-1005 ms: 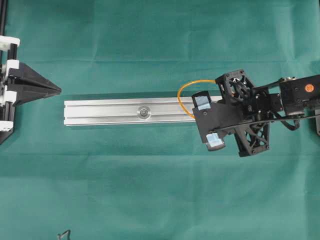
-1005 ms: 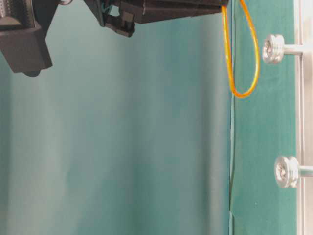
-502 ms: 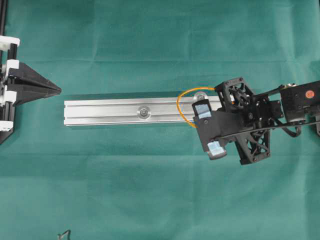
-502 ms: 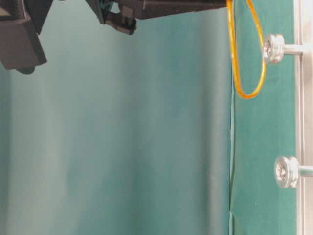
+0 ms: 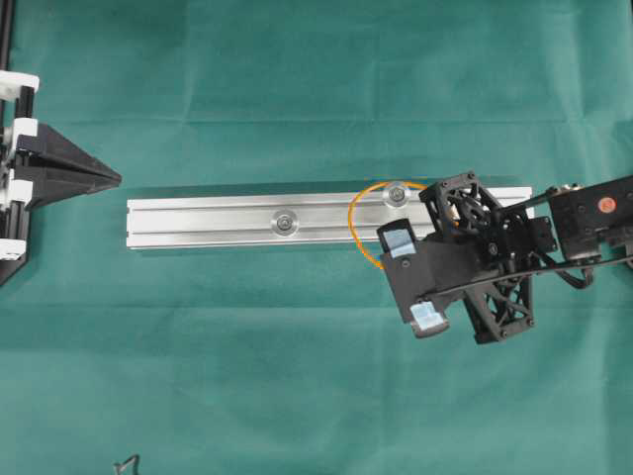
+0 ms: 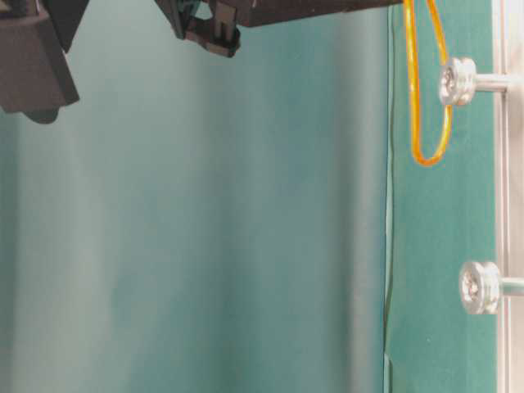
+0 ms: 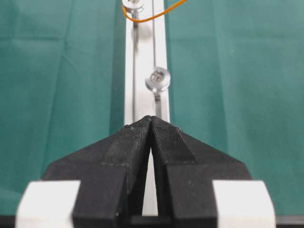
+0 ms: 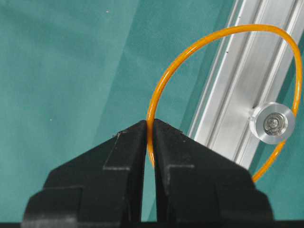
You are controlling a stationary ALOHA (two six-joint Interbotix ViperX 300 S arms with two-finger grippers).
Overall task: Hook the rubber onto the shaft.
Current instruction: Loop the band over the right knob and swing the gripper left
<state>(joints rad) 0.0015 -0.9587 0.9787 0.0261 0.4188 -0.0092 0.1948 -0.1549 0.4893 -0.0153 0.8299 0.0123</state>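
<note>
Your right pincer (image 8: 149, 130) is clamped on the rubber (image 8: 199, 52), nipping the orange strand between its black tips at lower centre of the right wrist view. The loop opens toward the upper right and rings the near shaft (image 8: 273, 122) on the silver rail (image 8: 237, 90); whether band touches shaft, you cannot tell. Overhead, the loop (image 5: 358, 203) sits right of centre over the rail (image 5: 198, 220), around the right-hand shaft (image 5: 398, 195); a second shaft (image 5: 285, 222) stands mid-rail. Your left pincer (image 7: 151, 124) is pressed together, holding nothing, at the left edge above the green-covered worktop (image 5: 297, 376).
</note>
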